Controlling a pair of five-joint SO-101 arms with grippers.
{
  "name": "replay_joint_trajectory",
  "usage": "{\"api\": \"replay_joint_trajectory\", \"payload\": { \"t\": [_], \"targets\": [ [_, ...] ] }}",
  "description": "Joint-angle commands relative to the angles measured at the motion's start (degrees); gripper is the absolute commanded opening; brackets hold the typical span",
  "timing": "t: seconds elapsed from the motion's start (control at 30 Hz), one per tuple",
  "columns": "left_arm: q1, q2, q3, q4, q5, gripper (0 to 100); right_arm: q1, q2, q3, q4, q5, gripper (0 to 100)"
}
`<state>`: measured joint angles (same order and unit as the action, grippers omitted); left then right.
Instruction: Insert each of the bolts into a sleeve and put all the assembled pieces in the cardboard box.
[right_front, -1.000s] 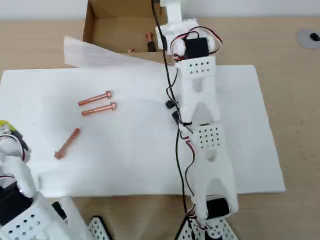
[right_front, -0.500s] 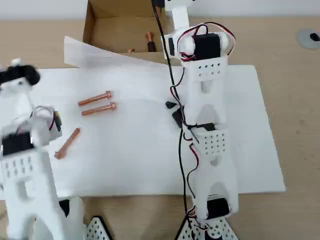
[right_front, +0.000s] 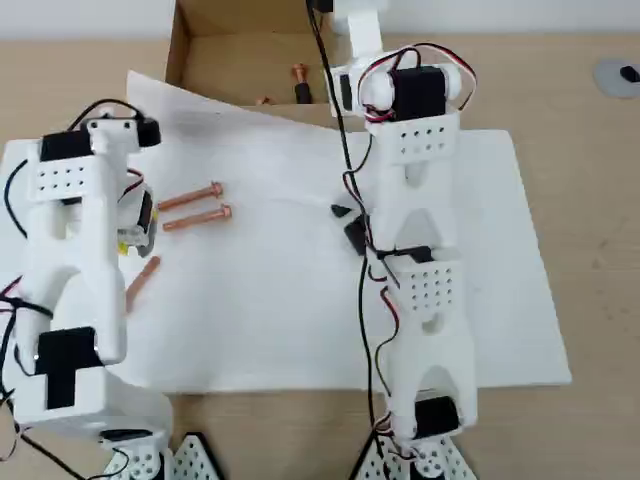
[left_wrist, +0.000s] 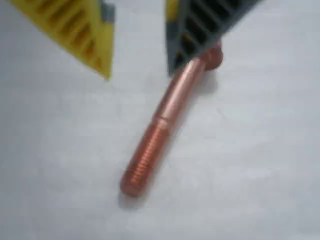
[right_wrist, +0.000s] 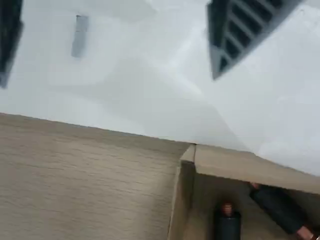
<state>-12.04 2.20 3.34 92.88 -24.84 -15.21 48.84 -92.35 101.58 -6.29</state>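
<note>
A copper bolt (left_wrist: 165, 125) lies on the white mat, just under my left gripper (left_wrist: 140, 72), which is open with its dark finger partly over the bolt's head end. From above, the same bolt (right_front: 140, 283) pokes out beside the left arm (right_front: 75, 230). Two more bolts (right_front: 190, 198) (right_front: 197, 218) lie side by side farther back. The cardboard box (right_front: 230, 60) holds assembled pieces (right_front: 298, 80). My right gripper (right_wrist: 110, 79) is open and empty above the mat's edge near the box (right_wrist: 225, 165), where a dark sleeve (right_wrist: 227, 225) with a bolt stands inside.
A white mat (right_front: 280, 300) lies on the wooden table (right_front: 580, 150). A loose white sheet (right_front: 200, 110) slants over the box's front wall. The right arm (right_front: 405, 100) and its cables (right_front: 355, 230) run down the mat's middle.
The left arm has swung in from the lower left corner to above the single bolt. The right arm has shifted only slightly by the box.
</note>
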Motion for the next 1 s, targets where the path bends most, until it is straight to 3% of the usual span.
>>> {"api": "replay_joint_trajectory", "payload": {
  "t": [0.0, 0.07, 0.13, 0.3, 0.43, 0.7, 0.97],
  "targets": [
    [2.20, -0.04, -2.90, -0.09, -7.03, 8, 1.19, -7.43, 4.00, 1.05, -0.18, 30.0],
    [3.43, -0.40, -2.11, -1.93, -14.68, 6, 1.27, -10.95, 9.45, 1.05, -0.18, 30.0],
    [2.55, -2.15, -2.37, -6.59, -15.82, 4, 1.27, -14.64, 16.66, 0.97, -0.09, 30.0],
    [0.88, -2.68, 2.11, -20.92, -31.47, 9, 1.19, -22.90, 34.68, 0.88, 0.00, 30.0],
    [2.81, -1.19, 3.25, -27.69, -39.65, 11, 1.45, -28.00, 43.56, 0.88, 0.00, 30.0],
    [10.46, 2.95, 3.25, -29.19, -41.67, 11, 1.63, -34.15, 49.63, 0.88, 0.09, 30.0],
    [10.64, 10.07, -1.76, -27.60, -43.78, 11, 4.00, -36.97, 54.90, 0.88, 0.00, 30.0]
  ]
}}
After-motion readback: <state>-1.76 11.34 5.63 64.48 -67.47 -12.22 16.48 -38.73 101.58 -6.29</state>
